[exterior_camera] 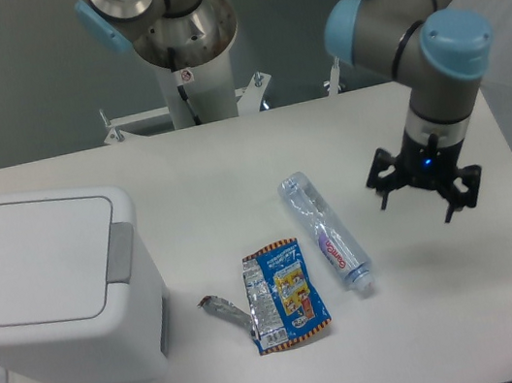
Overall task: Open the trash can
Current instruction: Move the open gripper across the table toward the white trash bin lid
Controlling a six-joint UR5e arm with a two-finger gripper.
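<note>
Hovered open-fingered: hand (424, 191) above the right of the tabletop (233, 171), holding nothing. Sat at far left, lid shut: trash can (50, 285). Lay between them: crushed bottle (327, 235), snack wrapper (284, 293).

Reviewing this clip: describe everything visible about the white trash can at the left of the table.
The large boxy white plastic trash can has rounded corners and stands upright at the left end of the white table, its left side cut off by the frame edge. Its flat white lid is shut and lies level. A grey push-button tab sits along the lid's right edge. A grey recess shows on its right wall. Nothing touches it; the tool hangs far to the right.
</note>
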